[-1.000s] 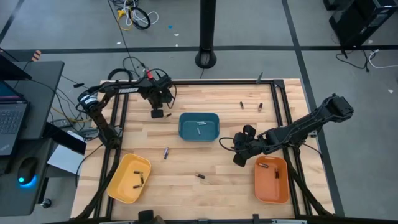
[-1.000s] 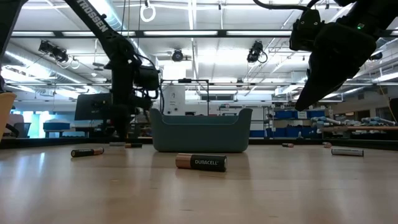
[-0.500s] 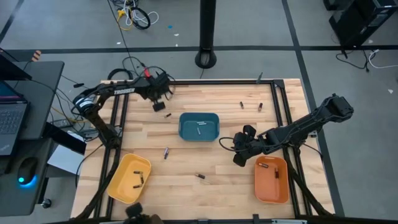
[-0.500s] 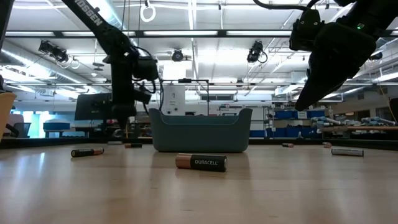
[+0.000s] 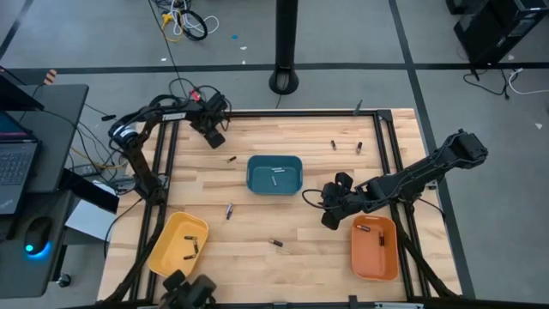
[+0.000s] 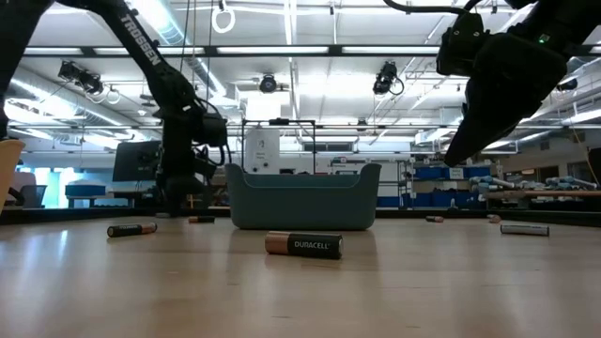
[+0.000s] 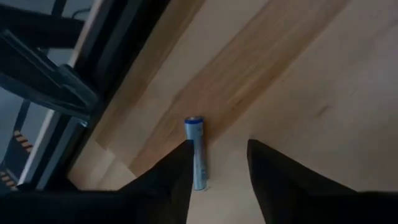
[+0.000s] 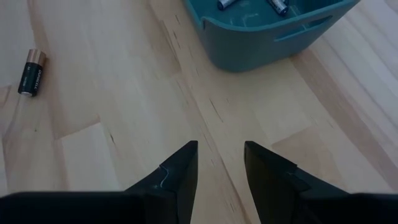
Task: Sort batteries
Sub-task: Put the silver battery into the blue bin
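Observation:
Batteries lie scattered on the wooden table: one (image 5: 230,159) near my left gripper, others (image 5: 229,210), (image 5: 276,244), and two at the far side (image 5: 334,144). My left gripper (image 5: 213,139) hangs open at the table's far left. In its wrist view a silvery battery with a blue end (image 7: 196,152) lies on the wood between the fingers of my left gripper (image 7: 219,146), close beside one. My right gripper (image 5: 328,216) stands open over bare wood, near the teal tray (image 5: 254,183). In its own view my right gripper (image 8: 221,155) has nothing between its fingers. My left gripper points steeply down at the silvery battery, with its fingers on either side and lying across it. One fingertip (image 7: 181,155) stands right against the battery's long side (image 7: 199,168). Whether it touches the battery, I cannot tell. The battery lies flat on the table.
The teal tray holds batteries (image 8: 278,5). A yellow tray (image 5: 165,257) at the near left and an orange tray (image 5: 390,262) at the near right hold some too. A copper-ended battery (image 8: 31,71) lies on the wood. The black table frame (image 7: 56,87) runs close to my left gripper.
My left gripper has moved toward the table's far left corner, away from the battery beside the teal tray, and has rolled about its own axis. That battery has stayed where it lay. My right arm has kept still.

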Controlling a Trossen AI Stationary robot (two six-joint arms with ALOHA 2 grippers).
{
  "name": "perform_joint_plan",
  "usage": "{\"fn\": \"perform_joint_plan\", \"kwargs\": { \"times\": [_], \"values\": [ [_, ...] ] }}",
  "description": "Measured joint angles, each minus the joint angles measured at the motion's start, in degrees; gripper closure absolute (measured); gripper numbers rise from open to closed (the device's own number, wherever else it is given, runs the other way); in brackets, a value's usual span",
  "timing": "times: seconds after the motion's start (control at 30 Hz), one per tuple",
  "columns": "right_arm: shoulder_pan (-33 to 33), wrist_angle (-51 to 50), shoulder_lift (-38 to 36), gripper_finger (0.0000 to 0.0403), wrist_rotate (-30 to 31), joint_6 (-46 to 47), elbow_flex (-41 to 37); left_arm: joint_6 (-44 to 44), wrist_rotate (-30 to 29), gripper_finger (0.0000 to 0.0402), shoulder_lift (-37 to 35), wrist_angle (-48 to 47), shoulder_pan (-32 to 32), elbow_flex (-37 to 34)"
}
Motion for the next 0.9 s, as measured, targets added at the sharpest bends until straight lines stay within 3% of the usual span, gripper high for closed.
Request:
{"fn": "perform_joint_plan", "kwargs": {
  "times": [0.23, 0.47, 0.9],
  "values": [
    [0.01, -0.04, 0.0, 0.0261, 0.0, -0.05, 0.0, 0.48, -1.16, 0.0228, 1.92, 0.78, 0.61, 0.26],
    [0.01, -0.04, 0.0, 0.0261, 0.0, -0.03, 0.0, -0.28, 1.72, 0.0229, 1.66, -0.5, 0.52, 0.26],
    [0.01, -0.06, 0.02, 0.0261, 0.0, -0.05, 0.0, -1.98, 1.28, 0.0237, 1.74, -1.72, -1.44, 0.2]
  ]
}}
